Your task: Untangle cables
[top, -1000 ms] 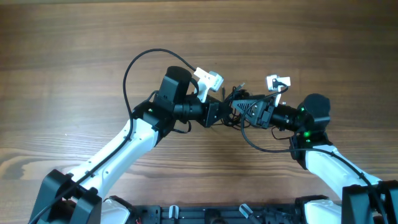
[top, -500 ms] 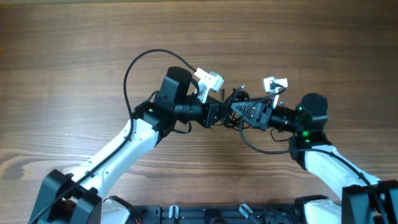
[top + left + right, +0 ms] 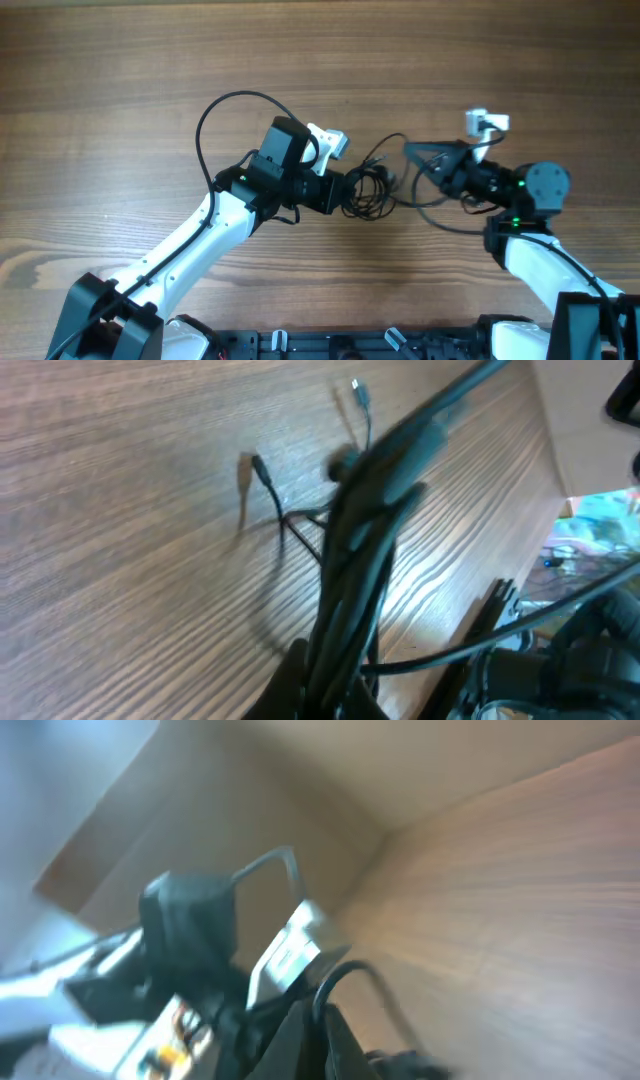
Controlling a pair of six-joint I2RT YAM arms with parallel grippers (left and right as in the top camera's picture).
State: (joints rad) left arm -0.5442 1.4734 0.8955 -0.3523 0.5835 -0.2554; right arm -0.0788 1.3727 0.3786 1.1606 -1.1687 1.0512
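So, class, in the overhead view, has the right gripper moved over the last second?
Yes. Against the table's grain, the right gripper has swung rightward and toward the far edge, away from the left gripper.

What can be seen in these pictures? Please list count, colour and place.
cables: one tangled bundle, strand count unclear, black, mid-table between the grippers; one strand arcs toward the right gripper
plug ends: two visible, dark, on the wood in the left wrist view
table: one, brown wood grain, under everything
base rail: one, black, bottom edge of the overhead view
wrist cameras: two, white, one per wrist
arms: two, white and black, from the lower corners
left gripper: one, black, shut on the cables
right gripper: one, black, shut, apparently on that strand
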